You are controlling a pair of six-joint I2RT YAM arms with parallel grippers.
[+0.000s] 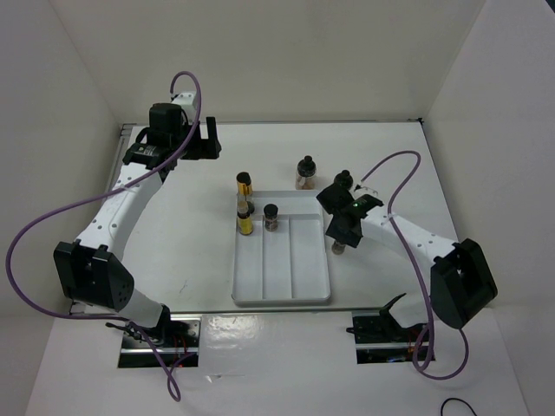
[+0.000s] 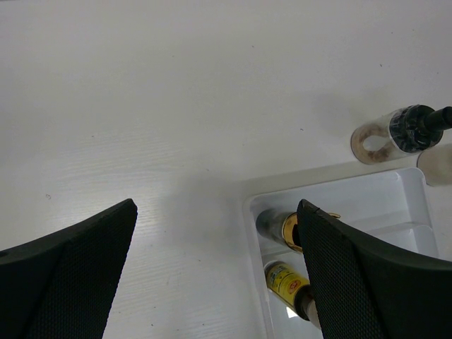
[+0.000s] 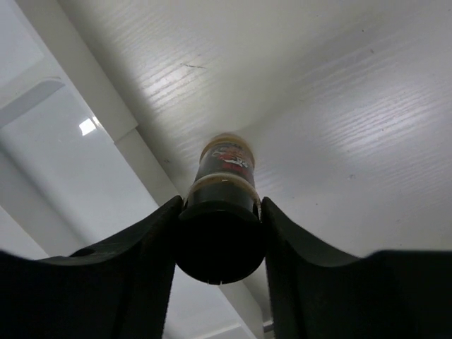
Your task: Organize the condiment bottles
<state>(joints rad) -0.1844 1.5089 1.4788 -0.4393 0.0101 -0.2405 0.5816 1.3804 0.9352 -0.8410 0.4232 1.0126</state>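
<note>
Clamping upright dark-brown bottle (image 3: 226,169) by cap in right gripper (image 3: 219,236), just beside tray (image 1: 282,299).
Holding left gripper (image 2: 217,208) wide open, empty; noting two yellow bottles (image 2: 285,277) upright in tray's left and back compartments.

A white four-compartment tray (image 1: 303,264) lies on the white table (image 1: 195,251) — pale walls (image 1: 303,61) around.

right gripper (image 3: 220,212): black is seen | dark-brown bottle (image 3: 226,164) between its fingers: black cap, tan bands and red-and-white label print are shown | left gripper (image 2: 217,205): black, finely meshed | slim bottles (image 2: 285,277) beside its finger: yellow labels are seen | tray (image 2: 395,191): white | clear jar (image 2: 381,135) beyond: black-capped, brown-smeared | table (image 2: 176,85): white, faintly grained | cables (image 1: 399,155): purple
</note>
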